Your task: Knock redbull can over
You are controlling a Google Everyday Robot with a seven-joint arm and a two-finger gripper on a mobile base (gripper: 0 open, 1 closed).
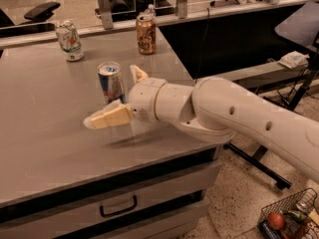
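The redbull can [110,80] stands upright on the grey table [45,148], slim, blue and silver with a silver top. My gripper [110,96] is right at the can, low over the table. It is open. One cream finger [107,117] points left just in front of the can's base. The other finger [137,73] sticks up just right of and behind the can. The big white arm [224,113] reaches in from the right. The can's lower part is hidden behind the near finger.
A dented white can [69,40] with green and red marks stands at the back left. A wider orange-brown can [146,33] stands at the back middle near the table's right edge. A drawer [118,206] is under the tabletop. A wire basket [291,218] is on the floor at the right.
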